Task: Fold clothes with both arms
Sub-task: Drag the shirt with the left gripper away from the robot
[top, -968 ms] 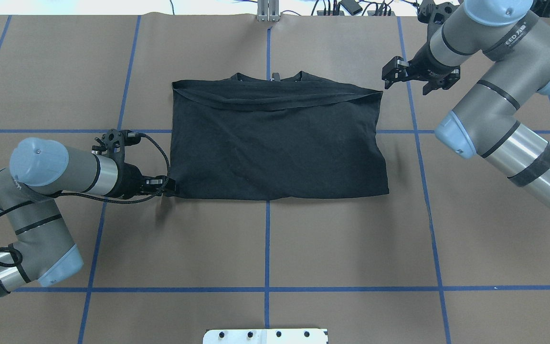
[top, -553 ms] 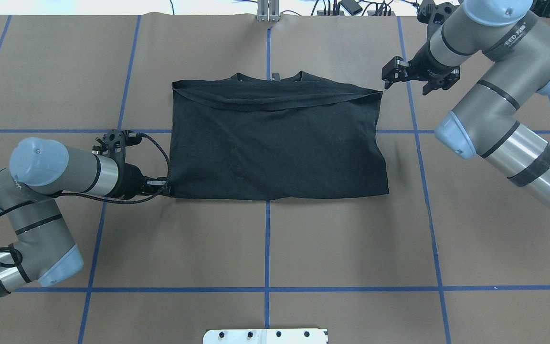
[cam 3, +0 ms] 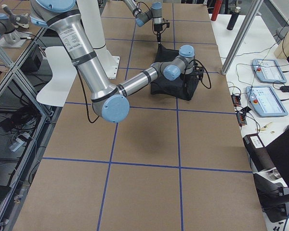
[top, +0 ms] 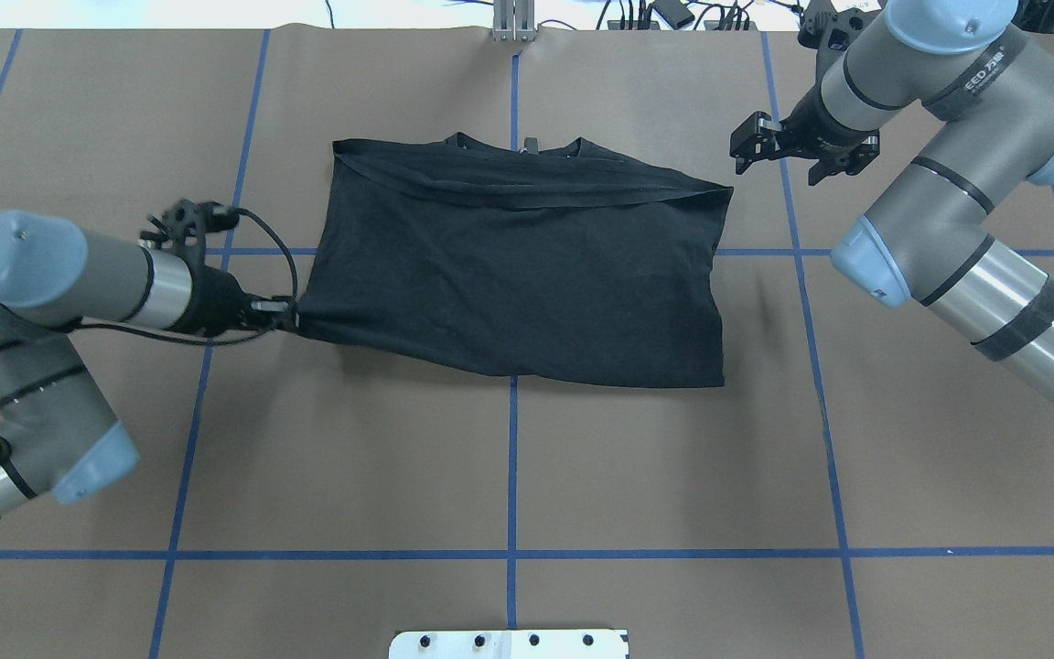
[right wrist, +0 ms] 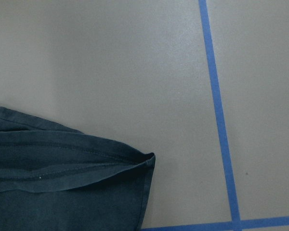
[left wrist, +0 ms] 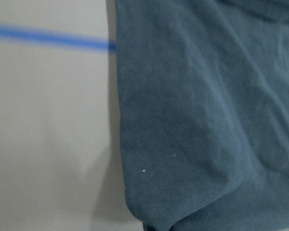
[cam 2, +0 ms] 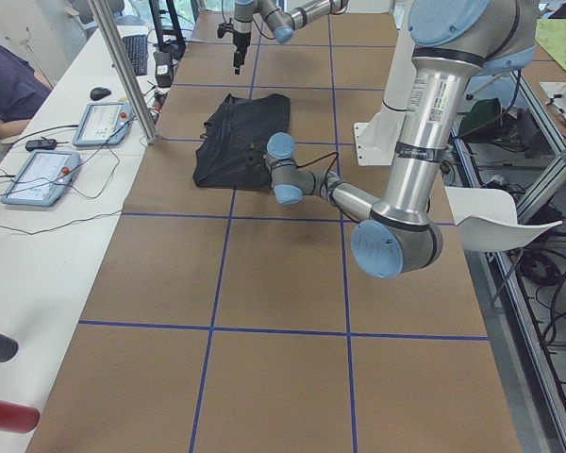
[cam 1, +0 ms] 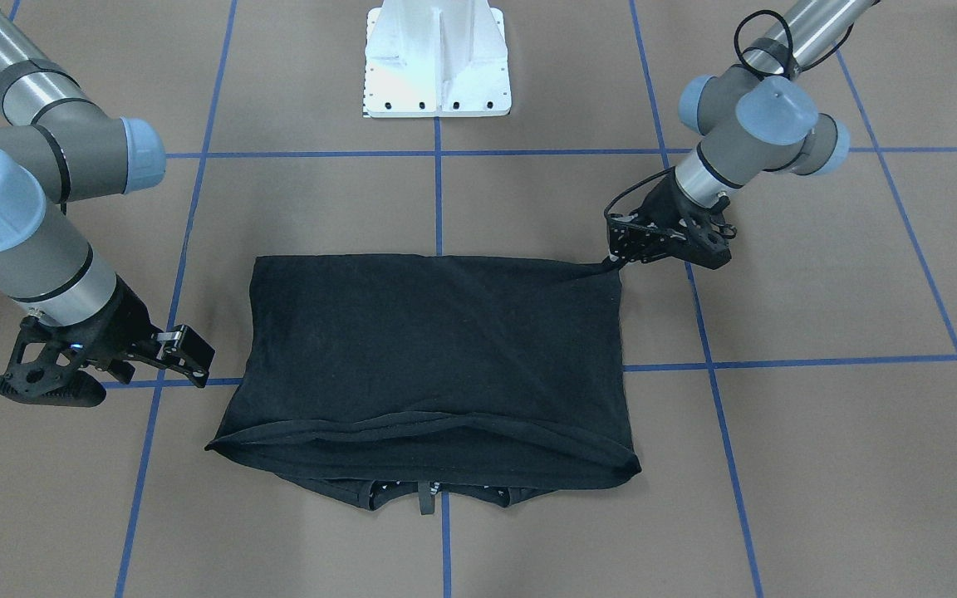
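At the near left corner of the T-shirt (top: 527, 265), the left gripper (top: 287, 318) is pinched on the soft black cotton, which pulls to a taut point. The wrinkled, roughly rectangular fold lies mid-way across matte brown paper (top: 673, 458) gridded with blue tape (top: 511, 476). The right gripper (top: 788, 157) hangs spread beside the far right corner, not touching it. Since a second ago the left gripper has dragged its corner outward and away from the robot, slanting the near edge.
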